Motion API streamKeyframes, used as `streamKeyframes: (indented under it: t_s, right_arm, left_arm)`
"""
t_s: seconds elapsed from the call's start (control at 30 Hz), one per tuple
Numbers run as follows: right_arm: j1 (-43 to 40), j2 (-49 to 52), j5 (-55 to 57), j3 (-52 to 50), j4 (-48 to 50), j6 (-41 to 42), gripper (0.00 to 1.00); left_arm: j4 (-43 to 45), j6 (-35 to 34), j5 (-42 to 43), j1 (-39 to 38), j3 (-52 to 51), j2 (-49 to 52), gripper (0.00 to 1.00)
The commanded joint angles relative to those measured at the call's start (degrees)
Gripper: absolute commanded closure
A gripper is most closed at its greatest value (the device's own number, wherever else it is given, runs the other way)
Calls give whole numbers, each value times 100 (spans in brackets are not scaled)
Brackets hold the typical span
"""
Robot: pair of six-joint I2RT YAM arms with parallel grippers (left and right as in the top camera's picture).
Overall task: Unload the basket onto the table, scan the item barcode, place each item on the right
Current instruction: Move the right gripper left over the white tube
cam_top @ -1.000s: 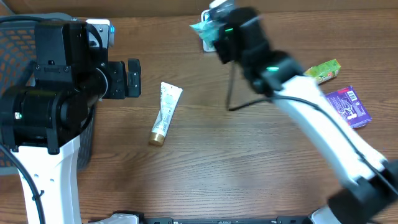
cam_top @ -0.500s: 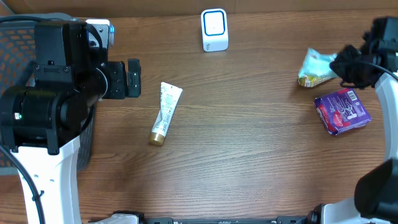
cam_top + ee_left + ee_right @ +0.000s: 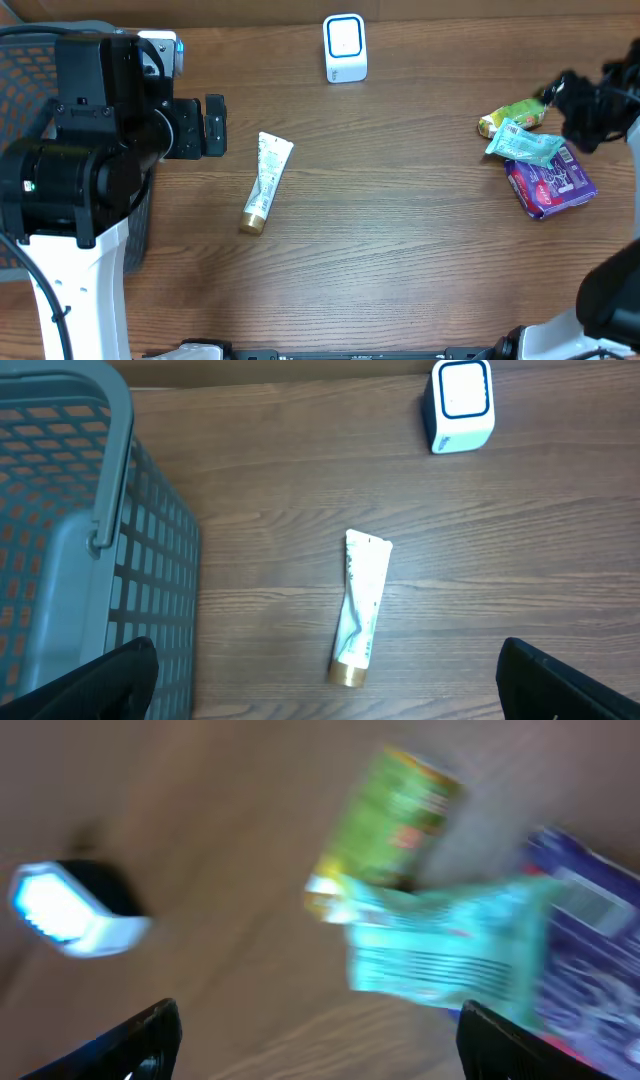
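The white and blue barcode scanner [image 3: 345,47] stands at the table's back middle, blurred at the left in the right wrist view [image 3: 70,910]. A teal packet [image 3: 525,145] sits over the top edge of a purple packet [image 3: 550,180], free of any grip. My right gripper [image 3: 572,108] hovers just right of it, open; its wrist view shows the teal packet [image 3: 450,955] ahead of the spread, empty jaws [image 3: 320,1040]. My left gripper [image 3: 205,125] is open over the left of the table, and a white tube [image 3: 360,610] lies ahead of it.
A green packet [image 3: 515,115] lies behind the teal one. A grey mesh basket [image 3: 60,540] stands at the table's left edge, under the left arm. The white tube with a gold cap [image 3: 265,182] lies left of centre.
My right arm swung from the scanner to the far right with the teal packet. Its jaws then opened, and the packet now sits on the purple packet. The left arm is unmoved.
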Motion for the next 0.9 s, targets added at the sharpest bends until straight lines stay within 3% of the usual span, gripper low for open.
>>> streamKeyframes:
  t_s: [0.0,0.17,0.4,0.6,0.87]
  right_arm:
    - [664,-409,-815,293,146,-76,8]
    - [2459,55,-879,271,533,-31,7]
    - [4304,1119,-876,271,1659,186,8]
    - [5381,2052,-669,271,3042,894,11]
    - [6238,2413,793,273,3324,1019,19]
  left_arm:
    - [9,44,-13,33,48,-9,0]
    - [9,44,-13,33,48,-9,0]
    - [7,44,-13,33,48,-9,0]
    - [9,44,-13,33,48,-9,0]
    - [9,44,-13,33,48,-9,0]
